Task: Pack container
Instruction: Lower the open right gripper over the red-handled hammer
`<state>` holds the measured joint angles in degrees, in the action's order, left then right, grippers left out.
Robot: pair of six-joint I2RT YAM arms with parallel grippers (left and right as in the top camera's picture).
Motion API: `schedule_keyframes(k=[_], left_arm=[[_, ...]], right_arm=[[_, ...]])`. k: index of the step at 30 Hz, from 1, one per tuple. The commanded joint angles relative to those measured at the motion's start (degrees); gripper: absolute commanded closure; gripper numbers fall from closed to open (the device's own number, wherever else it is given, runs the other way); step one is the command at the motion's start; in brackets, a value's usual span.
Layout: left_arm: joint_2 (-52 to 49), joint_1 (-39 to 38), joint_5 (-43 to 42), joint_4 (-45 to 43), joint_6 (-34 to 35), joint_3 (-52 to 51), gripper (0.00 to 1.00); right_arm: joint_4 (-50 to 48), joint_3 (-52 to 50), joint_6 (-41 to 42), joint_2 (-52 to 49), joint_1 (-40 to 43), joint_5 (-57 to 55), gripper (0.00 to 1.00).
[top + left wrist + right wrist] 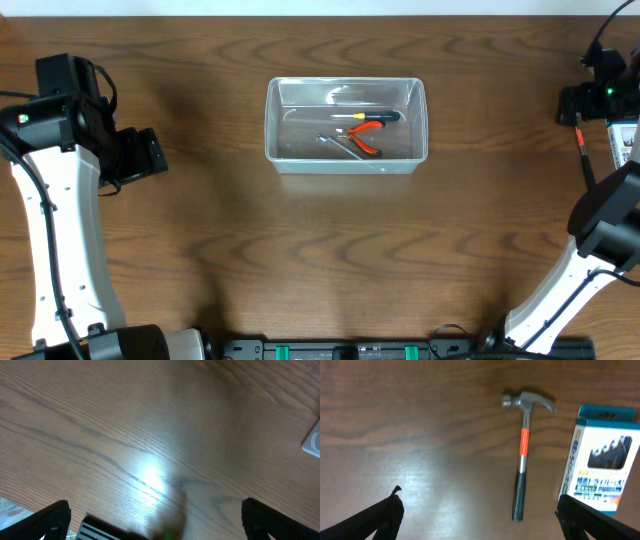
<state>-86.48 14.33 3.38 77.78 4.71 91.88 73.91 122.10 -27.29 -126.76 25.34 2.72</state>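
Both stood spread wide and empty: the right gripper (pixel 485 522) above a black-gripped, orange-banded steel claw hammer (pixel 522 455), the left gripper (pixel 155 522) over bare wooden table (pixel 150 420). The arms stood out at the table's sides. The clear plastic rectangular container (pixel 268 120) sat mid-table, well apart from both. It was probably light, stiff and slick-walled, best gripped at its rim.

The table (pixel 320 260) below me is smooth brown wood with a soft sheen. The container (pixel 271 120) is clear glossy plastic. The hammer (pixel 522 455) has a shiny metal head and dark matt grip; the box (pixel 600 460) looks like printed card. My right gripper (pixel 479 510) has matt black fingers (pixel 375 520).
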Motion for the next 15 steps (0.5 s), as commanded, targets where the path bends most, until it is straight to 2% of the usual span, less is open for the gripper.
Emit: schedule_keyframes(k=[1,7,15], left_arm=[[0.55,0.24,0.09,0.17,0.33,1.27,0.02],[0.55,0.24,0.09,0.17,0.33,1.27,0.02],[0.55,0.24,0.09,0.17,0.33,1.27,0.02]], right_arm=[[-1.57,-3.02,0.42,0.04,0.98,0.96,0.01],[-4.85,-6.69,0.22,0.04,1.36,-0.35,0.01],[-7.06,-8.57,4.11,0.02,3.61,-0.33,0.01]])
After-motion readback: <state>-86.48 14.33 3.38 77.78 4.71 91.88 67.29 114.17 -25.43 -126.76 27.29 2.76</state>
